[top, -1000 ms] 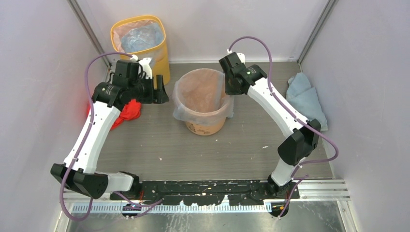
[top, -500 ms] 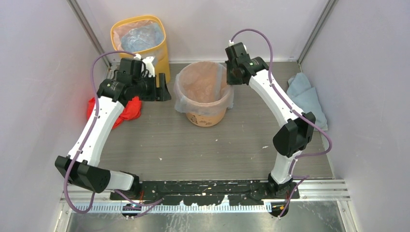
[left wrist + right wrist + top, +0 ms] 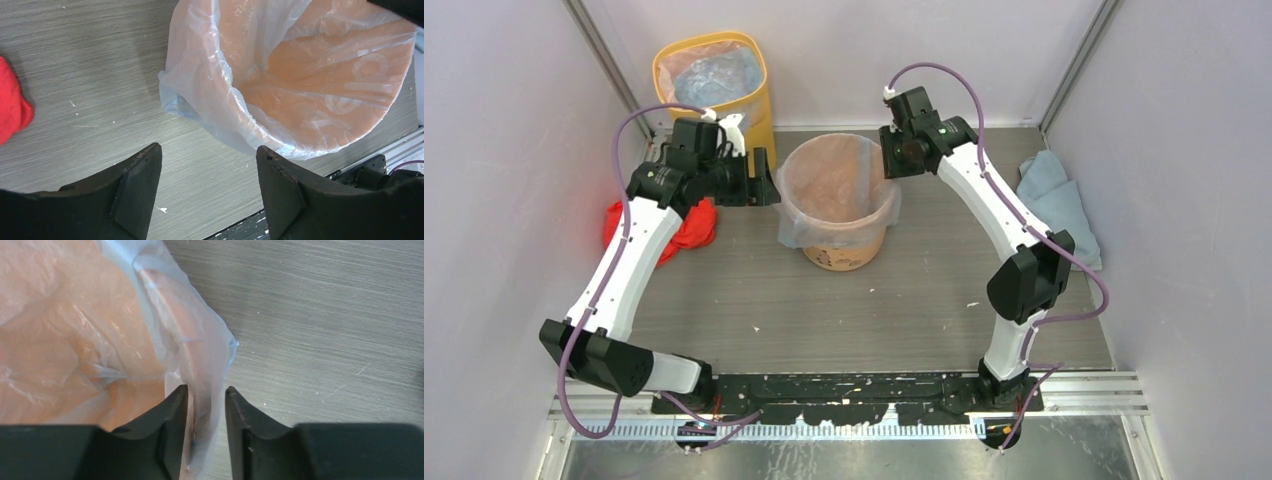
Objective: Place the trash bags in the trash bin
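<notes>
The orange trash bin stands mid-table, lined with a translucent trash bag folded over its rim. My left gripper hovers open just left of the bin; in the left wrist view its fingers stand wide over bare table, with the bag's hanging edge just ahead. My right gripper sits at the bin's far right rim. In the right wrist view its jaws straddle the bag-covered rim, slightly apart, with a thin gap beside the right finger.
A taller yellow bin with its own liner stands at the back left. A red cloth lies under my left arm, also seen as the red cloth in the left wrist view. A blue cloth lies at the right wall.
The right gripper's jaws have widened on the rim and it shifted slightly back and left. The bin slid a little left. The left gripper edged toward the bin.
</notes>
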Controlling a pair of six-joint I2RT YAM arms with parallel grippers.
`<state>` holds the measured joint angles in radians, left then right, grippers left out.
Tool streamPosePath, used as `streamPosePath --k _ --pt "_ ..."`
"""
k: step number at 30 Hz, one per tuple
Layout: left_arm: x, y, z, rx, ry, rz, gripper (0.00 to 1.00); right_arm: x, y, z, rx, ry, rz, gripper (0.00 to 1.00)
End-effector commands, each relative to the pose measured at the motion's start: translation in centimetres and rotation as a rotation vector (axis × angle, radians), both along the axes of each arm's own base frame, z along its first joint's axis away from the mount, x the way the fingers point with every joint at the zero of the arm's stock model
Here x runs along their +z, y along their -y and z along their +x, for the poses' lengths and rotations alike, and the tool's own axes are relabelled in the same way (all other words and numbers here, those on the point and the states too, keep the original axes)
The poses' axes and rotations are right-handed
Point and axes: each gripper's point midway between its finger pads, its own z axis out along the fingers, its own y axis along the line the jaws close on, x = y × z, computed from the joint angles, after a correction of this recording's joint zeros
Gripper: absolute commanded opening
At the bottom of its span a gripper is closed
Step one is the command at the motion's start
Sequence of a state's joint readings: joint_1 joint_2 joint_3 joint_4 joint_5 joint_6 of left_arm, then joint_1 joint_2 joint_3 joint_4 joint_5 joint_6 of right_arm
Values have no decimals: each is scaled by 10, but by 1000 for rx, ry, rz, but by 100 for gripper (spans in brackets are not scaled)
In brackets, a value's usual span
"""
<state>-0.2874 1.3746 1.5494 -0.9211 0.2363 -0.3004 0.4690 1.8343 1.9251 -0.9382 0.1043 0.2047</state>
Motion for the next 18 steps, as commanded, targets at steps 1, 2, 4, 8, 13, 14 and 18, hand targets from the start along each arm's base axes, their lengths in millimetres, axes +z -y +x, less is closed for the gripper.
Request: streamPosePath --k 1,2,4,8,13,14,18 --pt "34 6 12 -8 112 -55 70 29 4 -13 24 64 21 51" --pt "38 6 11 -10 118 -58 70 35 6 -13 12 84 26 62" --pt "45 7 9 -16 135 -66 71 48 9 -15 -2 123 43 70" --pt "66 6 2 -24 188 -86 77 79 17 -24 -28 212 86 92" --pt "91 2 -11 -23 244 -102 97 123 23 -48 -27 315 178 100" --pt "97 -1 -15 -17 264 -101 99 132 25 -52 -26 339 194 100" --pt "125 -18 -34 40 339 -85 100 154 39 -75 -32 384 204 100"
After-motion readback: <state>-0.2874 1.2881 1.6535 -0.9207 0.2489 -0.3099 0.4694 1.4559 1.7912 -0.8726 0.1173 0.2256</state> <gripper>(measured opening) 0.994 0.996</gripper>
